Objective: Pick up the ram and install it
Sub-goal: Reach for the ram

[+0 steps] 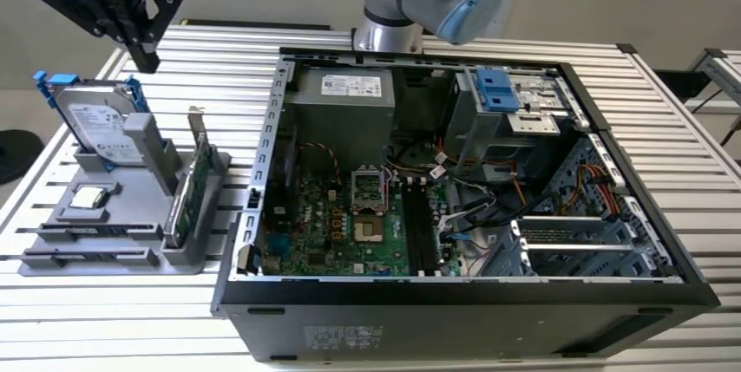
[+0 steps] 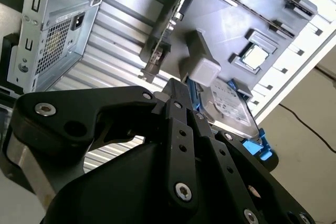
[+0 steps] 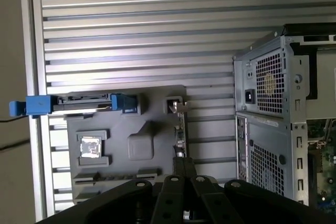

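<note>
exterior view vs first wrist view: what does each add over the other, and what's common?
Exterior view adds: the open case's inside, with the processor socket, long black slots, drive cage and cables, plus the arm's base behind the case.
First wrist view adds: the outer face of the case's rear panel, with vent grilles and power socket.
Shared: the gripper, shut and empty, above the grey holder; on it the hard drive with blue rails, the upright expansion card and the processor chip; the slatted table.
</note>
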Available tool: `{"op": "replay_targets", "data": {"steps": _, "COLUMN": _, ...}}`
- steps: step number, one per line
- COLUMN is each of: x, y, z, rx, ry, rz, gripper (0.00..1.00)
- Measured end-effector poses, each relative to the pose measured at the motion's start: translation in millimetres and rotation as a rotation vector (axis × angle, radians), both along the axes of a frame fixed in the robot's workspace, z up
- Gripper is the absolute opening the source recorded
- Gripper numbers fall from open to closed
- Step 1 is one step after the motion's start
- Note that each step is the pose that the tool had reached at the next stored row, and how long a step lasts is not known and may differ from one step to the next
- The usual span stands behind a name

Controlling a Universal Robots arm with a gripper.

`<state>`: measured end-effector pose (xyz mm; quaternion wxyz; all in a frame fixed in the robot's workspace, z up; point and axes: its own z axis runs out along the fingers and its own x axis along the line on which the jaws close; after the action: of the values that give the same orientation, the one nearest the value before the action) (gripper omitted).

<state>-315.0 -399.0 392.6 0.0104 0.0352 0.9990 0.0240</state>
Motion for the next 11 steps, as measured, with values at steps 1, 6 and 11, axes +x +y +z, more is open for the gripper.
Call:
{"op": "replay_targets", "data": {"steps": 1, "x": -0.8, "y": 0.0, "z": 0.0, "rx": 0.0000, "ry": -0.0001, "rz": 0.000, "gripper": 0.00}}
{"op": "replay_targets", "data": {"steps": 6, "x": -4.7, "y": 0.0, "z": 0.0, "rx": 0.0000, "ry": 0.0000, "rz": 0.000, "gripper": 0.00}}
{"op": "replay_targets", "data": {"steps": 11, "x": -8.5, "y": 0.0, "z": 0.0, "rx": 0.0000, "ry": 0.0000, "rz": 0.000, "gripper": 0.00}}
